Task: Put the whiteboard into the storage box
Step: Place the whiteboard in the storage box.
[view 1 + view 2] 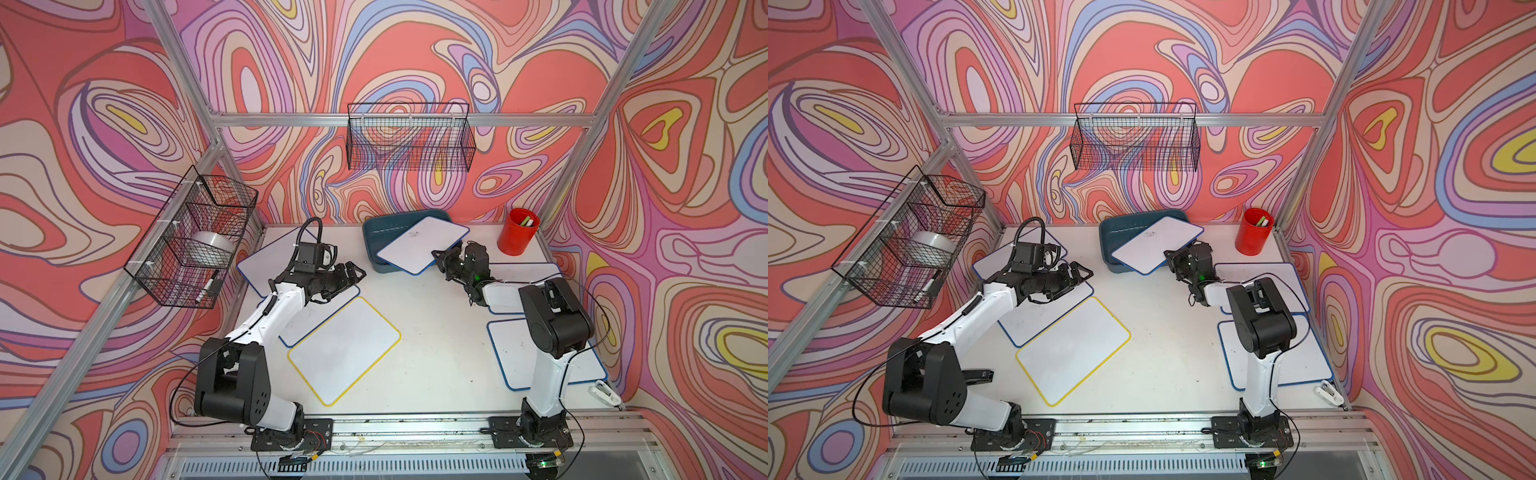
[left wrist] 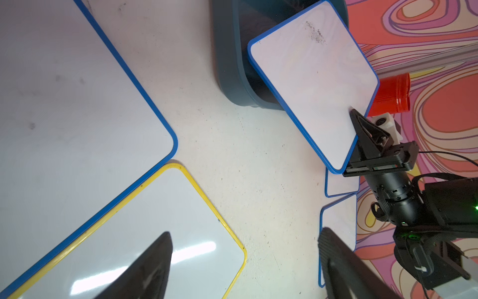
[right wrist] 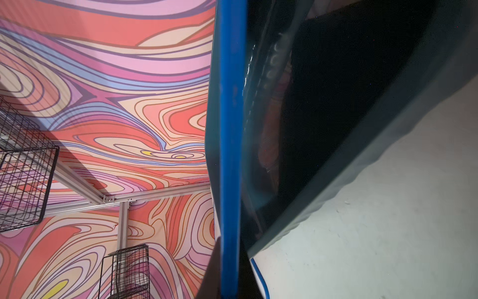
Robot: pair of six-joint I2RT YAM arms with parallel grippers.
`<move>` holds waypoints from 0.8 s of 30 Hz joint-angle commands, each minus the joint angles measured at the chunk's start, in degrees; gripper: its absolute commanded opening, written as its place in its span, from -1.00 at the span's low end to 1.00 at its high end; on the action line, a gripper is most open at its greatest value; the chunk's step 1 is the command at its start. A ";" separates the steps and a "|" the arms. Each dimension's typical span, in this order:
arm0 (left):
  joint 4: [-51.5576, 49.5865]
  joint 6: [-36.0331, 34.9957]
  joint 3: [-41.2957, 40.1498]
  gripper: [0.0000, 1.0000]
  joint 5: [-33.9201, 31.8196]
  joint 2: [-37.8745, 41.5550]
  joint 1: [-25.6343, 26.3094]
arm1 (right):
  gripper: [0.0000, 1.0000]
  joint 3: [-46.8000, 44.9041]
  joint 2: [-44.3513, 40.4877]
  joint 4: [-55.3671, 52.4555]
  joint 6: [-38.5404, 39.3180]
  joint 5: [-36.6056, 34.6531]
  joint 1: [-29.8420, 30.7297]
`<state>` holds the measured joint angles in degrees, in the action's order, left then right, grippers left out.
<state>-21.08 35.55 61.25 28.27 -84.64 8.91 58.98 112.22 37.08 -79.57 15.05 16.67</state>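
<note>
Your right fingers (image 2: 366, 129) clamp an edge of the blue-framed whiteboard (image 1: 419, 245), which lies skewed across the rim of the storage box (image 1: 372, 239). Release now and it may stay propped or slide out. Your left fingers (image 2: 152, 264) are apart.

Table (image 1: 436, 332) bears whiteboards (image 1: 345, 349), storage box (image 1: 376, 239), cup (image 1: 517, 237).

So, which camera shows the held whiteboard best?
Left wrist view: the whiteboard shows its face large, the right claw pinching an edge, over the storage box. Both top views show it smaller; right wrist, only its blue edge.
</note>
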 commanded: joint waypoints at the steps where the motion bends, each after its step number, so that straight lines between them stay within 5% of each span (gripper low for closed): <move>1: -3.62 -2.21 1.54 0.69 1.81 -1.31 -1.08 | -1.00 -0.87 0.30 7.25 -0.91 -5.77 1.05; 13: -16.33 -10.69 8.92 0.69 2.61 -4.16 -1.17 | -0.71 2.16 3.69 5.20 1.44 -7.98 4.93; 24: -14.38 -9.34 7.82 0.69 6.07 -5.62 -2.75 | -0.38 4.34 2.02 0.57 6.58 -9.30 7.36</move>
<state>-33.32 27.57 69.28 32.77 -89.78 6.87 61.78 115.28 38.06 -75.96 7.05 23.18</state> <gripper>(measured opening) 0.846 0.306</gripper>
